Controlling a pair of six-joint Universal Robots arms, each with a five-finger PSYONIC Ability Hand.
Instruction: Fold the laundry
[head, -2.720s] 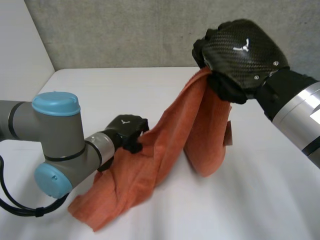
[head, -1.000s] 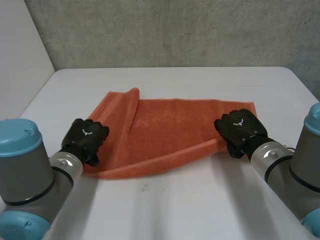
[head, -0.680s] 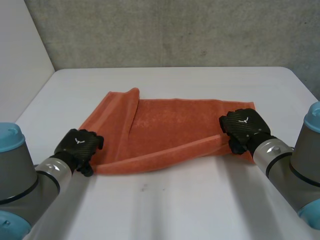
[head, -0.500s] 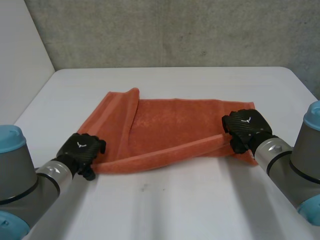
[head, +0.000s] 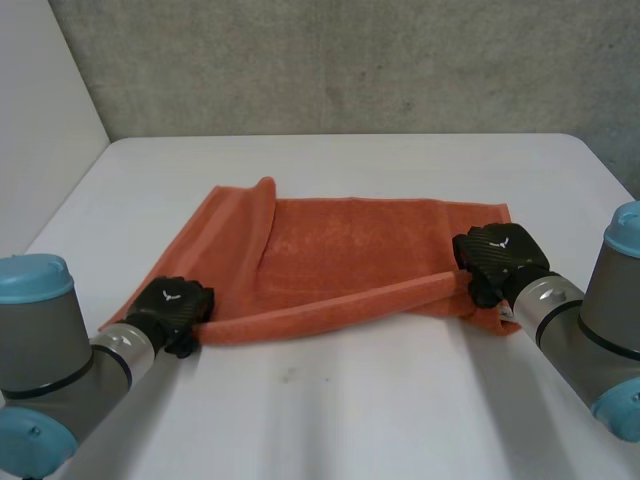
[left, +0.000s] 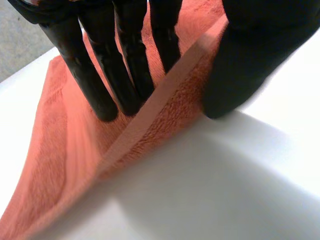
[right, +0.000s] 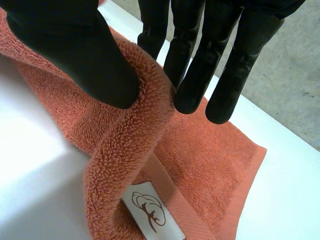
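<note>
Lying long-axis left-right: orange towel (head: 350, 245)

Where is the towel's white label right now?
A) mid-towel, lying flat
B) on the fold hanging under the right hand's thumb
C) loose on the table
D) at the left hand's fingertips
B: the right wrist view shows the white label on the fold of the orange towel, just under the thumb of the right hand.
</note>
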